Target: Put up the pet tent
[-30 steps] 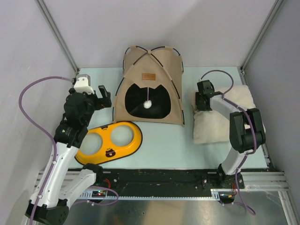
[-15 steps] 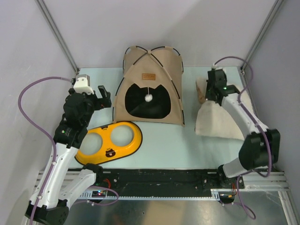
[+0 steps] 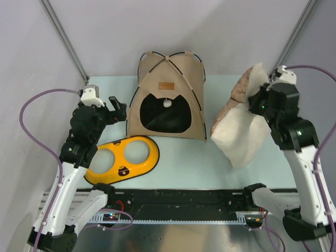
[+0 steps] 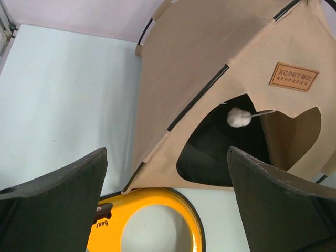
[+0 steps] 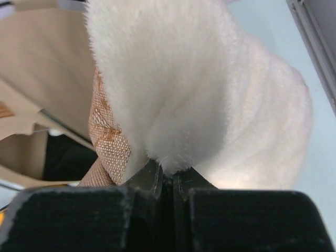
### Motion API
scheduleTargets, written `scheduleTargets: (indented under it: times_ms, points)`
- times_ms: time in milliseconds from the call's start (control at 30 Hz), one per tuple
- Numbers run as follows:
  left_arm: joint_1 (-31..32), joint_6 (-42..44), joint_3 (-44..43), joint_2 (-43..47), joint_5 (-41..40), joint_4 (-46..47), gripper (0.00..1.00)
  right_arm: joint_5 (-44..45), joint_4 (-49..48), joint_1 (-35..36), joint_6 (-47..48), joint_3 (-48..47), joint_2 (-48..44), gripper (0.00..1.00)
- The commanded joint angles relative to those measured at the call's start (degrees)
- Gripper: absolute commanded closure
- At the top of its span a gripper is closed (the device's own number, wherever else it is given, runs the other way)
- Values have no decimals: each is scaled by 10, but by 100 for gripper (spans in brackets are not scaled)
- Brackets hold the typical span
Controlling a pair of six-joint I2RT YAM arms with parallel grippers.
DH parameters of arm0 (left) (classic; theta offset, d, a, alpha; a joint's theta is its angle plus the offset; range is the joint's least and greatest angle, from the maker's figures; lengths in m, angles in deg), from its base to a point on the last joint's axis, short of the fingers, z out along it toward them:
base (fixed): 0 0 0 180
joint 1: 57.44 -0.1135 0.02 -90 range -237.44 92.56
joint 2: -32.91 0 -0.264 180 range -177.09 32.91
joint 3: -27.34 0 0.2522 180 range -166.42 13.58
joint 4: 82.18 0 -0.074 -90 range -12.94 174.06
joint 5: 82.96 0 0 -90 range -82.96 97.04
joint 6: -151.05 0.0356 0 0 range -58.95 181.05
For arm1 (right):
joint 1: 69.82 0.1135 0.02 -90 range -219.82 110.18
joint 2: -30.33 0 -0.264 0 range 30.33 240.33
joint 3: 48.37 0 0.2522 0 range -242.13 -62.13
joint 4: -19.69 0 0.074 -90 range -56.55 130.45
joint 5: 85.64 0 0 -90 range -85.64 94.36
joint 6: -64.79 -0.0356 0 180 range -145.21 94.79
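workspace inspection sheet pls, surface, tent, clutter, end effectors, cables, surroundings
surface: pale blue table, nothing spilled seen
job's things: pet tent stands upright at the back, black poles in place, pom-pom hanging in its doorway
clutter: yellow feeder lies flat front-left of the tent, both bowls empty; cream pillow is held up right of the tent
end effectors: left end effector open, holding nothing, facing the tent; right end effector shut on the pillow's edge
cables: purple cable loops off each arm, no snag seen
surroundings: grey walls, metal frame posts
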Motion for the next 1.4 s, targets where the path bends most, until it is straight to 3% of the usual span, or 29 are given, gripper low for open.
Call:
scheduleTargets:
  times_ms: [0, 300, 467, 733, 867, 1133, 1367]
  points:
    - [-4, -26, 20, 21, 21, 7, 0, -84, -18, -1, -11, -45, -91, 100]
    - [-4, -20, 37, 40, 41, 6, 0, -386, -66, -3, -32, -113, -138, 100]
    - [-4, -5, 38, 45, 37, 7, 0, -497, -76, -2, -85, -158, -109, 100]
    - [-4, 11, 34, 31, 14, 7, 0, -708, -338, 4, -270, -123, -92, 100]
    - [-4, 24, 20, 12, 36, 7, 0, -727, -399, 42, -305, -113, -66, 100]
    - [-5, 45, 1, -29, 100, 27, 2, -627, -255, 180, -155, -114, 25, 100]
    - [-7, 48, -10, -108, 101, 86, 27, -581, -244, 209, -133, -84, 85, 100]
